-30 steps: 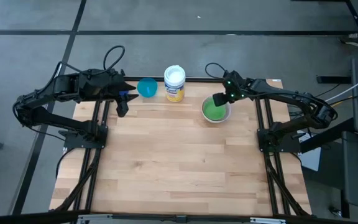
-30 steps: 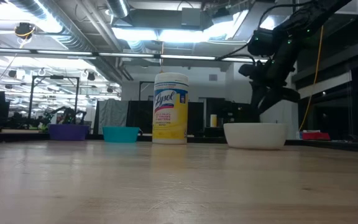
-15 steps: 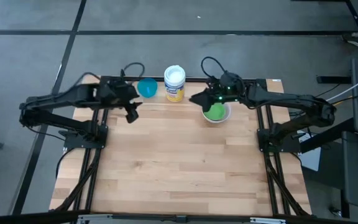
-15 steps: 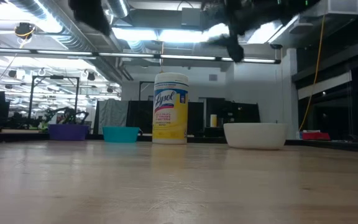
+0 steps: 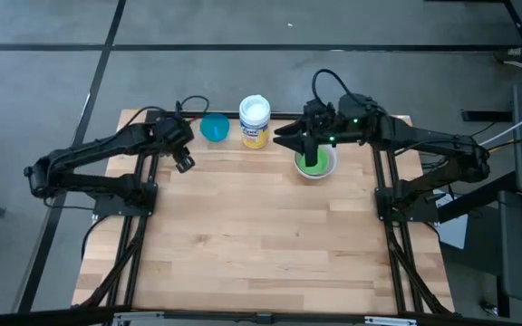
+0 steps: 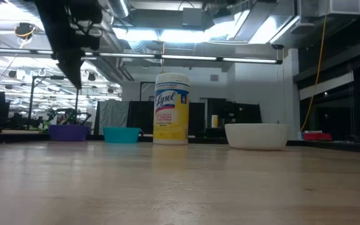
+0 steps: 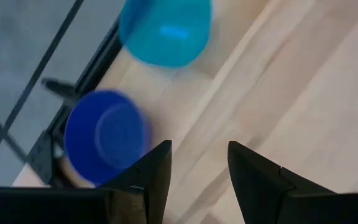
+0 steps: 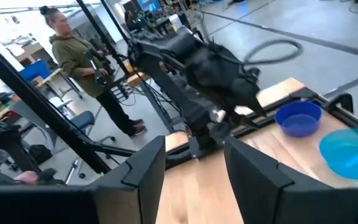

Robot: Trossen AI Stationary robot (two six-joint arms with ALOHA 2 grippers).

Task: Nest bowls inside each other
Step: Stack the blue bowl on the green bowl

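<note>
A green bowl (image 5: 315, 165) sits inside a white bowl (image 5: 329, 171) at the far right of the table. A teal bowl (image 5: 214, 127) stands at the far edge. A dark blue bowl (image 7: 104, 137) stands left of it by the far left corner; in the high view my left arm hides it. My left gripper (image 7: 197, 149) hangs open above the table, just on the near side of the two loose bowls, slanting down with nothing between its fingers. My right gripper (image 5: 284, 140) is open and raised, pointing about level toward the left, above and left of the white bowl.
An upright yellow-labelled container with a white lid (image 5: 255, 120) stands between the teal bowl and the white bowl. Bare wood (image 5: 261, 244) fills the middle and near half of the table. A person (image 8: 73, 56) stands in the room beyond the table's left side.
My right gripper has risen from over the green bowl, swung left toward the container and tipped from pointing down to about level; the green bowl stays in the white one. My left gripper has come down toward the table near the blue and teal bowls, tipping further downward.
</note>
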